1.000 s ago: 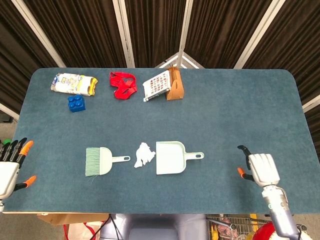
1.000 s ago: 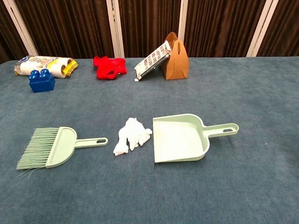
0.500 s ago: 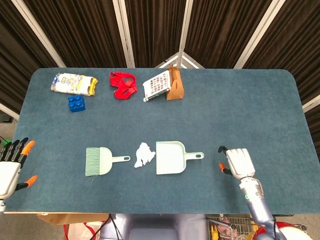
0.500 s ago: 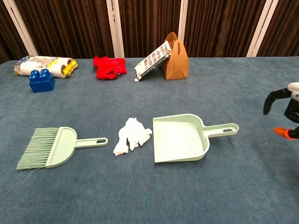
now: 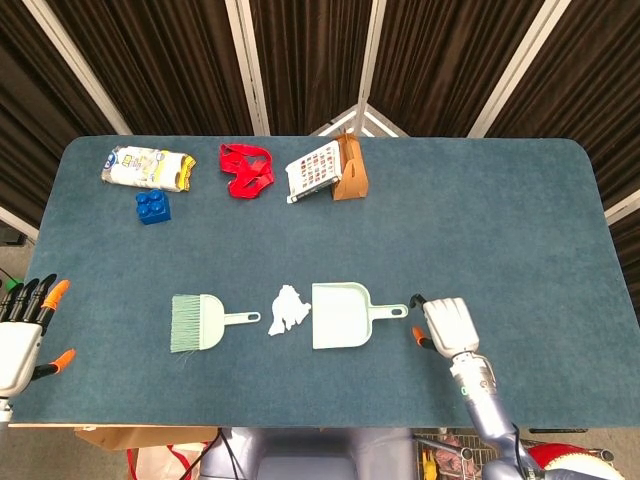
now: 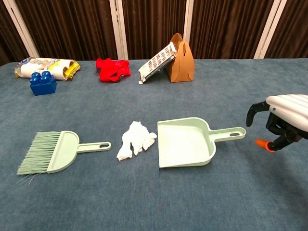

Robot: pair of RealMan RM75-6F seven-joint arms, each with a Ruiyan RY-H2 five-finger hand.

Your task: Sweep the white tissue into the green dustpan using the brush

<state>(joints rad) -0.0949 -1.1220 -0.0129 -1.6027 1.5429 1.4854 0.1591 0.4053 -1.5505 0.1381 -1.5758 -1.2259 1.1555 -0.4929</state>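
Note:
The white tissue [image 5: 287,309] [image 6: 135,140] lies crumpled on the blue table, just left of the green dustpan [image 5: 340,316] [image 6: 185,143], whose handle points right. The pale green brush [image 5: 198,322] [image 6: 50,152] lies further left, handle toward the tissue. My right hand [image 5: 445,325] [image 6: 281,120] hovers empty just right of the dustpan handle's tip, fingers apart and curved. My left hand [image 5: 22,335] stays at the table's left front edge, fingers spread, holding nothing; the chest view does not show it.
Along the far side sit a snack packet [image 5: 148,167], a blue toy block [image 5: 152,206], a red cloth [image 5: 246,169] and a brown holder with a printed card [image 5: 330,170]. The table's front edge [image 5: 300,424] runs close behind both hands.
My right hand has moved left across the table, from near the right side to just beside the dustpan handle. The left hand, brush, tissue and dustpan have not moved.

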